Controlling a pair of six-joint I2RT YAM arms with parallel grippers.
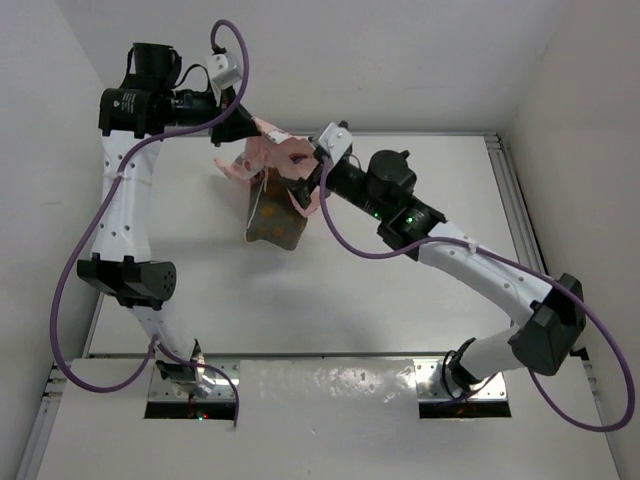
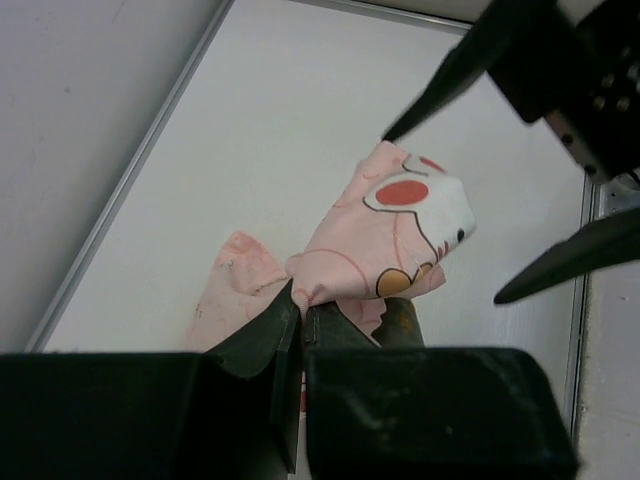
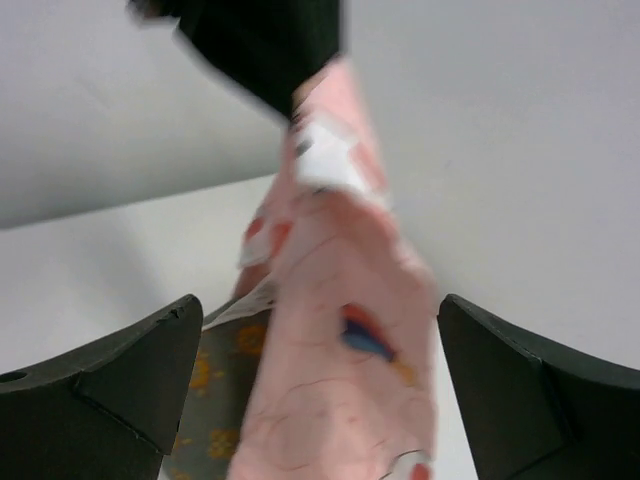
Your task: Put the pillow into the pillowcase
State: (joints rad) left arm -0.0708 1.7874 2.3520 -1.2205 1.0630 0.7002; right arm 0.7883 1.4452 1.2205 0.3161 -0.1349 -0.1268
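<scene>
The pink printed pillowcase [image 1: 281, 160] hangs bunched above the far middle of the table. My left gripper [image 1: 255, 126] is shut on its top edge; the left wrist view shows the jaws [image 2: 298, 300] pinching a fold of the cloth [image 2: 390, 225]. The grey-olive pillow [image 1: 275, 220] hangs in the air, its far end covered by the cloth, and it also shows in the right wrist view [image 3: 215, 400]. My right gripper [image 1: 308, 176] is open beside the cloth. In its wrist view the pillowcase [image 3: 340, 400] hangs between its spread fingers [image 3: 130, 385], and I cannot tell if they touch it.
A metal rail [image 1: 508, 200] runs along the table's right edge and another along the left edge [image 2: 130, 180]. White walls close in at the back and sides. The two arms' forearms crowd the far middle of the table.
</scene>
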